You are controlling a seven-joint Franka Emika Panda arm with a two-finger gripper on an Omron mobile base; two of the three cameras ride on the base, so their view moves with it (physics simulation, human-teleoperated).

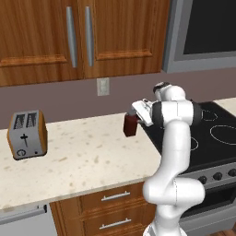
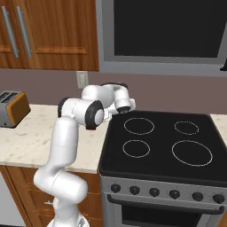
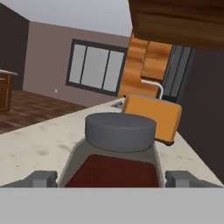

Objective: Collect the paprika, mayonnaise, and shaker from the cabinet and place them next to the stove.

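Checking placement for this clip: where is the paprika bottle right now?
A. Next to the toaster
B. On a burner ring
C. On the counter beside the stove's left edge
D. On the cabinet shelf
C: the paprika stands on the counter right by the stove, between the open gripper fingers, far from the toaster.
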